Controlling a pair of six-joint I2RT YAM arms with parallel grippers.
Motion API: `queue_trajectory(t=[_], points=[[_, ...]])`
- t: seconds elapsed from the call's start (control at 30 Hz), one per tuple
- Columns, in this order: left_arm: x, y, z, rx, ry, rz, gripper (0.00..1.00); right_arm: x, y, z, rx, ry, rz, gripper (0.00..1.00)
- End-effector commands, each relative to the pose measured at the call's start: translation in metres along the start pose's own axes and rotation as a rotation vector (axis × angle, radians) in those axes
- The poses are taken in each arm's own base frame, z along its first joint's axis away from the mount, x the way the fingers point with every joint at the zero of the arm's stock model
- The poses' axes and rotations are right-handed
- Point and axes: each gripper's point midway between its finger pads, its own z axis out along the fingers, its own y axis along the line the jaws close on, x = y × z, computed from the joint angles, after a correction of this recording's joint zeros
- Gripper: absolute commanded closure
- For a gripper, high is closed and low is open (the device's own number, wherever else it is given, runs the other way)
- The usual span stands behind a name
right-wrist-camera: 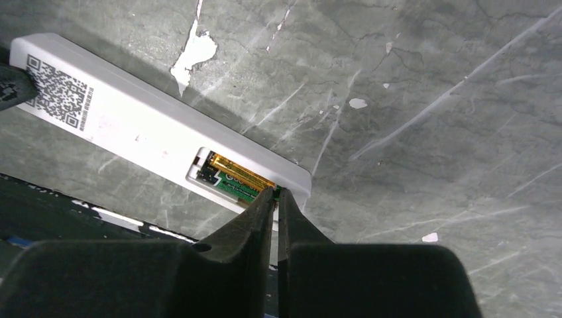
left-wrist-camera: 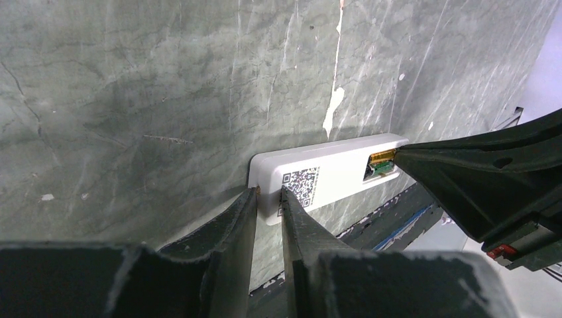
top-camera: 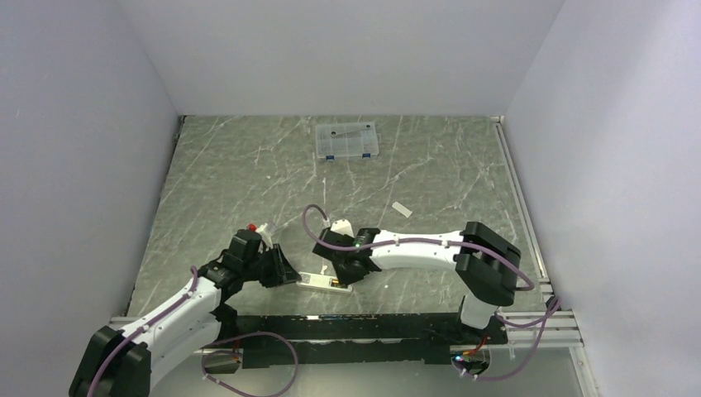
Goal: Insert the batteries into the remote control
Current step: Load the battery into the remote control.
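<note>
The white remote control [top-camera: 324, 281] lies back up near the table's front edge, with its QR label and open battery compartment showing in the left wrist view [left-wrist-camera: 331, 169] and the right wrist view [right-wrist-camera: 132, 126]. Two batteries [right-wrist-camera: 238, 177], one copper-orange and one dark green, lie side by side in the compartment; they also show in the left wrist view [left-wrist-camera: 381, 162]. My left gripper [left-wrist-camera: 270, 193] is shut on the remote's left end [top-camera: 289, 275]. My right gripper [right-wrist-camera: 276, 192] is shut, with its tips pressed on the right end of the batteries [top-camera: 343, 277].
A small flat white cover piece [top-camera: 402, 209] lies on the table to the right, behind the remote. A clear compartment box with blue latches [top-camera: 347, 141] stands at the back. The black front rail [top-camera: 355, 327] runs just below the remote.
</note>
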Motion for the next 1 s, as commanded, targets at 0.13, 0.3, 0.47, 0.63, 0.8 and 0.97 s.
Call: queue_trajectory(t=[0.13,0.3,0.47,0.63,0.8,0.97], points=[[-0.004,-0.005,-0.004,0.004,-0.007,0.017,0.73,-0.005,0.005,0.011,0.062,0.000,-0.093,0.89],[-0.004,-0.005,-0.004,0.003,-0.011,0.020,0.73,-0.018,0.007,0.003,0.082,-0.028,-0.113,0.88],[-0.004,-0.004,-0.004,-0.001,-0.007,0.021,0.73,-0.029,0.007,-0.005,0.100,-0.053,-0.129,0.88],[-0.004,-0.004,-0.004,-0.001,-0.009,0.023,0.73,-0.041,0.002,-0.018,0.104,-0.098,-0.123,0.85],[-0.006,-0.005,-0.005,-0.004,-0.012,0.026,0.72,-0.053,-0.009,-0.031,0.085,-0.138,-0.106,0.83],[-0.008,-0.007,-0.007,-0.006,-0.013,0.037,0.69,-0.067,-0.036,-0.039,0.093,-0.176,-0.076,0.76]])
